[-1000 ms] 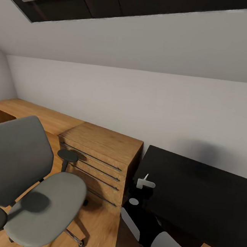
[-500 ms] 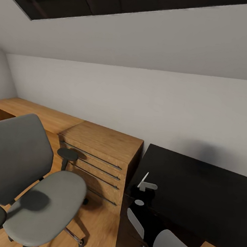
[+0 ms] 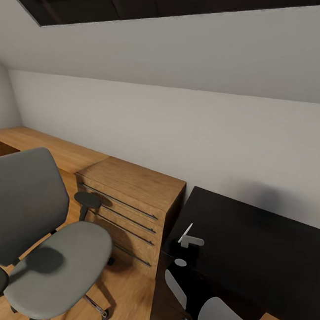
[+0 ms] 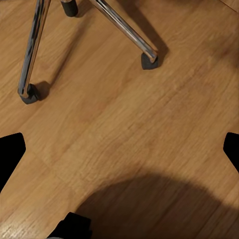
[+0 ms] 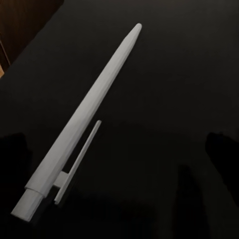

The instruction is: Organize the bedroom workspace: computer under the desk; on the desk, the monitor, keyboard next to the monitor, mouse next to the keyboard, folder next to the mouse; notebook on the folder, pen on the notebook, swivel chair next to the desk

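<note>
Sloped white attic wall, wood floor, low wooden drawer chest (image 3: 127,206) against the wall, and the black counter (image 3: 264,251) on the right. The grey swivel chair (image 3: 36,245) sits left of the chest, seat bare, no folder on it that I can see. Right wrist view looks straight down at the white pen (image 5: 82,129) lying flat on the black counter, long axis diagonal across that view, tapered tip pointing away from the camera, clip end nearest it. So the right arm is the one on top of it. Right pincer looks spread wide with nothing in it, dark fingers either side of the pen, though they're hard to pick out against the black top. Left wrist view has floorboards and the chair's chrome legs (image 4: 122,27); that pincer looks wide apart and empty too.
</note>
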Robot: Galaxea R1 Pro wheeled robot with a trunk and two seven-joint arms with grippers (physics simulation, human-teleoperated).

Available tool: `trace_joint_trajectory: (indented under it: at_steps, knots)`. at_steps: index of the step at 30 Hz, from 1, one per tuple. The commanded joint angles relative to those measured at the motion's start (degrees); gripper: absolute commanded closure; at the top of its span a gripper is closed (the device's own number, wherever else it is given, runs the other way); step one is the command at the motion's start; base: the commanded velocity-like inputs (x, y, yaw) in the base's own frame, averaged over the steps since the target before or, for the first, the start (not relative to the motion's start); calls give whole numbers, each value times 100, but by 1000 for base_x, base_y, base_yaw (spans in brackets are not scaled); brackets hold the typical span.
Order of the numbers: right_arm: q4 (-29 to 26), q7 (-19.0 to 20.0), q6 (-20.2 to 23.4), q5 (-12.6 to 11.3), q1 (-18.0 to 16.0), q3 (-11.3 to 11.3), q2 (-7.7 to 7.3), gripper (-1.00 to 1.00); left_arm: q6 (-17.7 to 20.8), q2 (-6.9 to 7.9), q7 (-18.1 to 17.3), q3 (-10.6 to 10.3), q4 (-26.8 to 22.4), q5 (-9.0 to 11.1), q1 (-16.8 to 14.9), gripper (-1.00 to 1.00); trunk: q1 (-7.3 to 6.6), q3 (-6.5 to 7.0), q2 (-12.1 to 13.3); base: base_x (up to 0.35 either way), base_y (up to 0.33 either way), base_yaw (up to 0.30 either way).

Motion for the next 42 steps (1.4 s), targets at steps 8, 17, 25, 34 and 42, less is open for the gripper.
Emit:
trace_joint_trajectory:
  at_steps: [8, 17, 25, 34, 42]
  knots:
    - [106, -47, 49, -129, -7, 32, 6, 100, -28, 4, 39, -48, -1, 39, -6, -100, 0, -7, -3, 0, 0, 0]
    - [90, -71, 56, -127, -7, 29, 13, 100, -28, 4, 39, -48, -1, 37, -6, -100, 0, -7, -3, 0, 0, 0]
    - [-31, -87, 262, -130, -7, -19, 15, 100, -28, 4, 39, -48, -1, 29, -6, -100, 0, -7, -3, 0, 0, 0]
    - [-112, -82, 365, -139, -12, -362, 15, 100, -28, 5, 39, -48, -1, 28, -6, -100, 0, -7, -3, 0, 0, 0]
    - [-160, -82, 443, -140, -9, -415, 15, 100, -28, 5, 39, -48, -1, 28, -6, -100, 0, -7, -3, 0, 0, 0]
